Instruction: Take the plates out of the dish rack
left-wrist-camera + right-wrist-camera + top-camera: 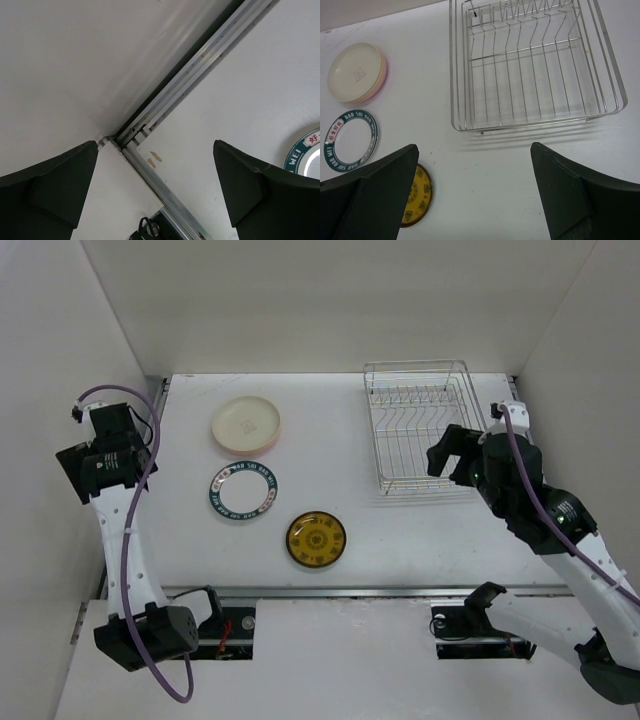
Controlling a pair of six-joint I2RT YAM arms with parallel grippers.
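Plates lie flat on the white worktop (330,420), all to the left of the dish rack (420,425) and well apart from it. Farthest back, a plain, glossy cream plate (355,71) sits stacked on a pink plate (382,80), whose rim shows along one side. A faint square mark sits at the cream plate's centre, too small to read. Just in front lies a teal-rimmed plate (350,141), white in the middle, with white capitals around the band that seem to read "HAO SHI WEI" among small characters. Nearer the arms lies a mustard plate (316,538), round with a dark edge and a fine ring pattern.

The rack is a rectangle of thin, shiny silver wire with raised sides and parallel bars. It stands at the back right of the worktop, which shows through the bars.

The right tool (474,150) hangs above the rack's near edge with its dark, wedge-shaped fingers spread wide, gripping nothing. The left tool (155,150), spread just as wide and holding nothing, is raised at the far left. It looks down on an aluminium rail (200,60) where the worktop meets the plain white wall (75,60).
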